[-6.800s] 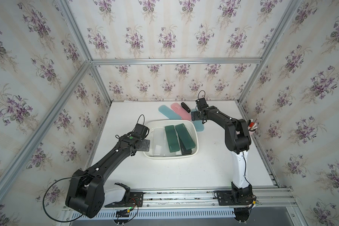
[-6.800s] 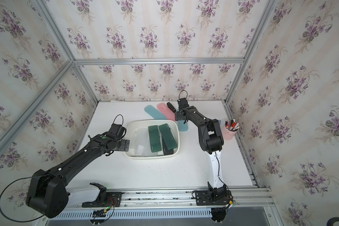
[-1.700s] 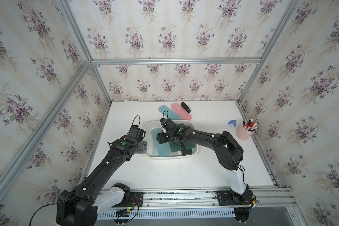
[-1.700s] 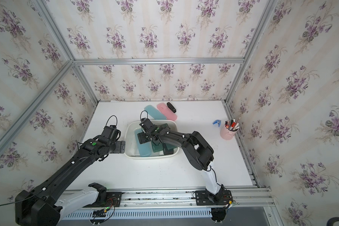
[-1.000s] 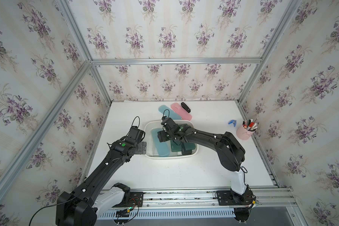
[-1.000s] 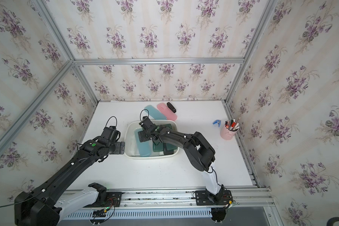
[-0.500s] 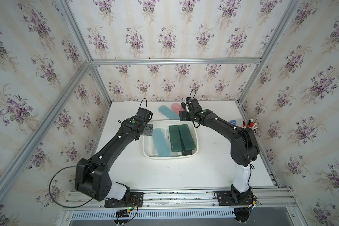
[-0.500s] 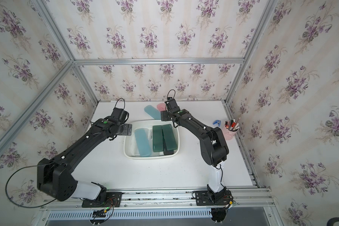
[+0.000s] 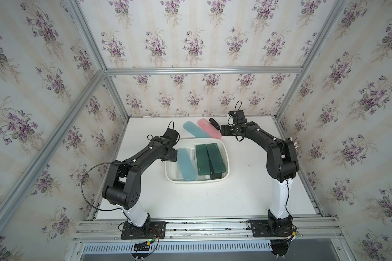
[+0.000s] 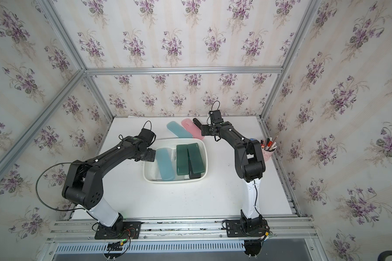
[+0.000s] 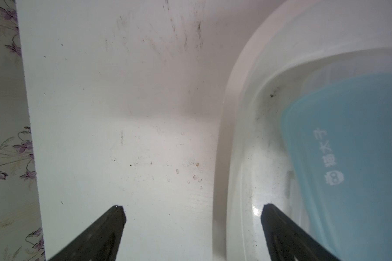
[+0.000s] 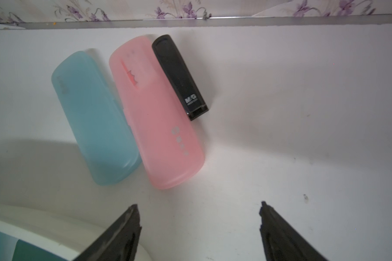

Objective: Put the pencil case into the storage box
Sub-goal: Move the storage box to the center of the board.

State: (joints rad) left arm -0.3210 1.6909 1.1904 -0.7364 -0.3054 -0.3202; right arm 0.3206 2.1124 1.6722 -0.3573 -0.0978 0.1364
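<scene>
The storage box (image 9: 228, 163) (image 10: 206, 158) is a white tub in the middle of the table. Inside lie a light blue pencil case (image 9: 186, 163) (image 11: 349, 158), two dark green ones (image 9: 201, 159) and a black one partly under them. Behind the box, a second light blue case (image 9: 195, 130) (image 12: 93, 113) and a pink case (image 9: 208, 128) (image 12: 156, 113) lie side by side on the table. My left gripper (image 9: 171, 156) (image 11: 192, 208) stands open astride the box's left rim (image 11: 233, 135). Just right of the pink case, my right gripper (image 9: 222, 133) (image 12: 198, 204) is open and empty.
A small black oblong object (image 9: 214, 123) (image 12: 179, 76) lies against the pink case near the back wall. A pink pen cup (image 10: 267, 153) stands at the right edge, beside the right arm. Floral walls enclose the table on three sides.
My right gripper has come out of the box, leaving the light blue case there, and moved back beside the pink case. My left gripper shifted along the box's left rim.
</scene>
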